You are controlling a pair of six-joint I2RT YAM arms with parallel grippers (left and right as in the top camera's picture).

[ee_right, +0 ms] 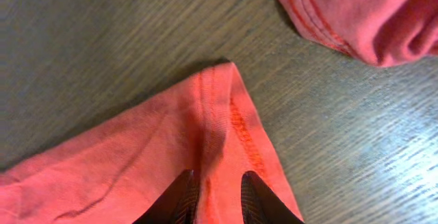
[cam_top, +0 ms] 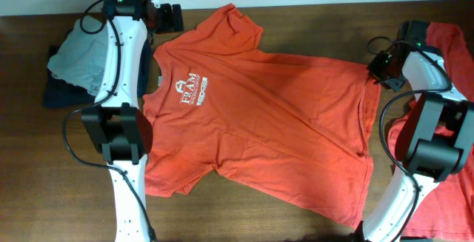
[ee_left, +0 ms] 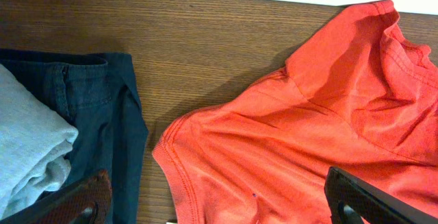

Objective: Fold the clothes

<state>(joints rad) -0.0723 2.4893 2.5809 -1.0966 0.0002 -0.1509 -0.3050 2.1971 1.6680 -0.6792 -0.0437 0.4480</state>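
Observation:
An orange-red T-shirt [cam_top: 274, 116] with a white chest logo [cam_top: 189, 90] lies spread face up across the table. My left gripper [cam_top: 169, 18] hovers open at its top left. In the left wrist view its wide-apart fingers [ee_left: 366, 200] flank the shirt's ribbed edge [ee_left: 179, 176] without touching the cloth. My right gripper [cam_top: 376, 68] is at the shirt's far right hem corner [ee_right: 219, 107]. There its two fingertips [ee_right: 183, 196] stand close together, with a small gap between them, over the orange cloth.
A second coral garment [cam_top: 444, 131] lies bunched under the right arm, and its edge [ee_right: 369, 18] shows near the hem corner. A folded grey garment [cam_top: 78, 53] rests on dark blue cloth [cam_top: 59, 94] at the left, close beside my left gripper [ee_left: 226, 207].

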